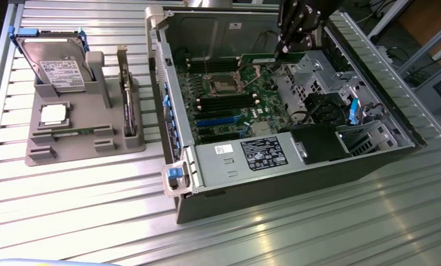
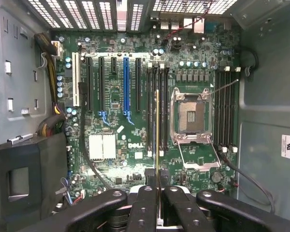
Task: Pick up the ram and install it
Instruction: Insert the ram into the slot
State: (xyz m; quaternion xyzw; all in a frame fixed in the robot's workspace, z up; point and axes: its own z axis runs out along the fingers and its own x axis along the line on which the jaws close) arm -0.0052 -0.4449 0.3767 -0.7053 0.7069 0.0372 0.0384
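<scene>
My gripper (image 1: 283, 51) reaches down into the open computer case (image 1: 178, 149) from above and is shut on the ram (image 1: 268, 58), a thin green stick held level above the motherboard (image 1: 239, 102). In the wrist view the ram (image 2: 157, 125) shows edge-on as a thin line between the two black fingers (image 2: 144, 205) of the gripper (image 2: 157, 193). It lines up lengthwise over the black memory slots (image 2: 157, 111) beside the empty processor socket (image 2: 189, 116). The ram is above the board, not seated. A second bank of memory slots (image 2: 224, 108) lies on the socket's other side.
A grey holder (image 1: 80, 136) at the exterior view's left carries a hard drive (image 1: 54, 61), a square silver chip (image 1: 54, 113) and a dark card (image 1: 128, 102). Inside the case are the power supply (image 1: 250, 155), black ducting (image 1: 320, 141), cables (image 2: 50, 53) and metal walls.
</scene>
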